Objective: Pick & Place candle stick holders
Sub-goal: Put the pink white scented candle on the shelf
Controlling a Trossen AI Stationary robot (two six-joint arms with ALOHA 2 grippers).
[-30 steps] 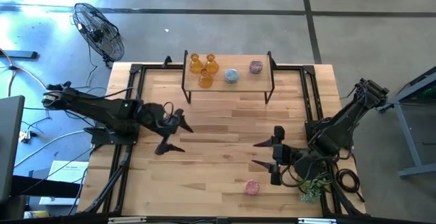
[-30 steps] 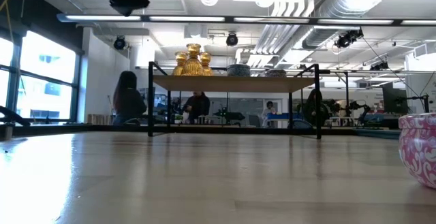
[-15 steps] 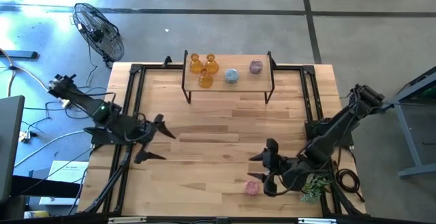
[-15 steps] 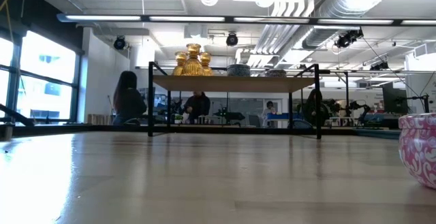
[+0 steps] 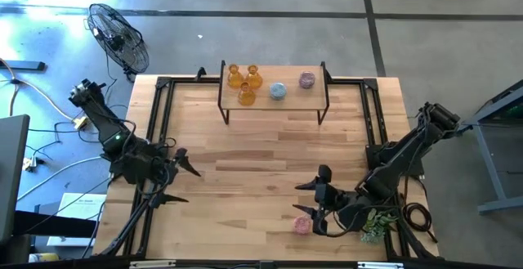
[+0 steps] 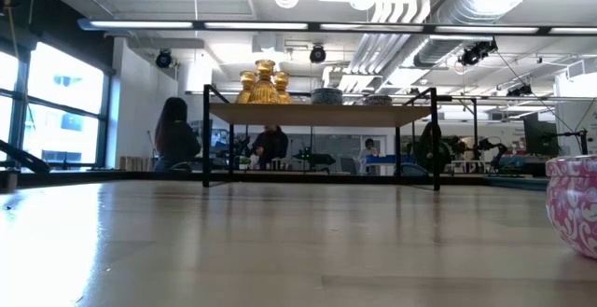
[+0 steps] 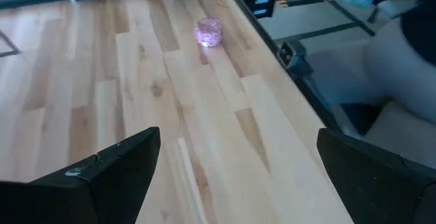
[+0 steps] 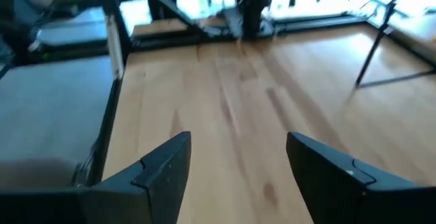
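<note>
A pink candle stick holder (image 5: 302, 224) stands on its base on the wooden table near the front edge; it also shows in the left wrist view (image 7: 209, 31) and at the low view's right edge (image 6: 574, 204). My right gripper (image 5: 297, 199) hovers open just on its far side, with nothing between the fingers (image 8: 238, 139). A raised shelf (image 5: 315, 97) at the far middle carries three amber holders (image 5: 246, 95), a pale blue one (image 5: 278, 91) and a pink one (image 5: 306, 79). My left gripper (image 5: 192, 186) is open by the table's left edge, with nothing between its fingers.
A small green plant (image 5: 374, 224) sits at the near right corner beside my right arm. Black frame rails (image 5: 159, 114) run along the table's left, right and far sides. Bare wood (image 5: 261, 159) lies between the shelf and the grippers.
My left gripper has swung away from the table's middle toward its left and near edges, staying open. My right gripper has gone down and toward the near edge, closer to the pink holder on the table, and is still moving. No holder has moved.
</note>
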